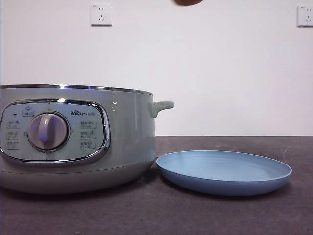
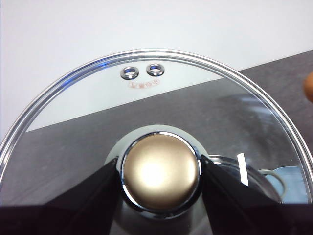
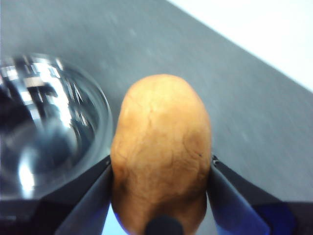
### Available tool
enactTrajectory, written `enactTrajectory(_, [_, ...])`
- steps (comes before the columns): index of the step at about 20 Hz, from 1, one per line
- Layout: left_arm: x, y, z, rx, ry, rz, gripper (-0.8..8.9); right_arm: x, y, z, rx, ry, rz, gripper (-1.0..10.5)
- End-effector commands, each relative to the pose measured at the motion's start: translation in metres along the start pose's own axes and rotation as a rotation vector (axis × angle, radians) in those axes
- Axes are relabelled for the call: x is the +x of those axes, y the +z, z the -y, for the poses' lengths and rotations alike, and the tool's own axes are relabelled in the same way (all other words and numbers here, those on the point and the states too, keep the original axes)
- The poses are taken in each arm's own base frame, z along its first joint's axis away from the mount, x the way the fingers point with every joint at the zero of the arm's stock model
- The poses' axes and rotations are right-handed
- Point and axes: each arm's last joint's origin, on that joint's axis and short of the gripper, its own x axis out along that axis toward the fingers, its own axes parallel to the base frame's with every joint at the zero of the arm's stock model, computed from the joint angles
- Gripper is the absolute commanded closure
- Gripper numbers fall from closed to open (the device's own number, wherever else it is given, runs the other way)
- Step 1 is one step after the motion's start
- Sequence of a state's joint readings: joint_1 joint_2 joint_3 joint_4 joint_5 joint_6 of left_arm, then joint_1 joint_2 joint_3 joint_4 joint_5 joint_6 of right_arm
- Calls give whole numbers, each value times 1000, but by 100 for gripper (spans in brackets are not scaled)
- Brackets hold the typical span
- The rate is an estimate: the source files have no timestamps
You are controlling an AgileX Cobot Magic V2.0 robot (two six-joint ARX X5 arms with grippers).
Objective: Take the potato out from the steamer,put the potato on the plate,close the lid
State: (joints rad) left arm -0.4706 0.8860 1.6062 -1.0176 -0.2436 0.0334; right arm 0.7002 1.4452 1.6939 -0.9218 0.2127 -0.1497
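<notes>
The pale-green steamer [image 1: 73, 142] stands open at the left of the front view, and its shiny inside shows in the right wrist view [image 3: 46, 127]. The light-blue plate [image 1: 224, 171] lies right of it. My right gripper [image 3: 161, 171] is shut on the orange-brown potato [image 3: 161, 152], held high above the table; its underside shows at the top edge of the front view [image 1: 188, 2]. My left gripper [image 2: 160, 171] is shut on the knob [image 2: 160, 172] of the glass lid [image 2: 88, 98] and holds it in the air.
The steamer's side handle [image 1: 161, 106] points toward the plate. Dark table [image 1: 234, 215] stretches in front, with a white wall and two sockets [image 1: 101, 14] behind.
</notes>
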Motion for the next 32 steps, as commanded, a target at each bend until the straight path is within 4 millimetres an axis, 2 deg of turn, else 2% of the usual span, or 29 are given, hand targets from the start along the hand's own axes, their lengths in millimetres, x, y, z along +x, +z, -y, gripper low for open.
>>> enactTrajectory(1, [-5, 7, -1, -19, -17, 74, 822, -21, -13, 9, -1, -11, -63, 957])
enactTrajectory(6, [5, 9, 3, -6, -75, 51, 822, -55, -37, 25, 26, -33, -168, 958])
enactTrajectory(8, [10, 10, 5, -3, -105, 44, 822, -58, -46, 28, 44, -42, -197, 958])
enactTrajectory(10, [13, 11, 7, -2, -134, 41, 822, -50, -62, 28, 67, -55, -223, 958])
enactTrajectory(12, [17, 12, 8, -1, -149, 38, 822, -31, -83, 25, 88, -43, -228, 958])
enactTrajectory(17, [24, 12, 11, 2, -175, 22, 822, 45, -136, 11, 140, 94, -275, 958])
enactTrajectory(20, [27, 12, 11, 3, -174, 15, 822, 86, -153, 10, 165, 145, -343, 958])
enactTrajectory(25, [30, 12, 12, 1, -175, 4, 822, 143, -165, 14, 214, 220, -371, 958])
enactTrajectory(29, [32, 13, 13, 1, -174, 0, 822, 175, -185, 14, 232, 230, -478, 958])
enactTrajectory(32, [34, 13, 13, 2, -174, -5, 822, 181, -190, 15, 249, 260, -491, 950])
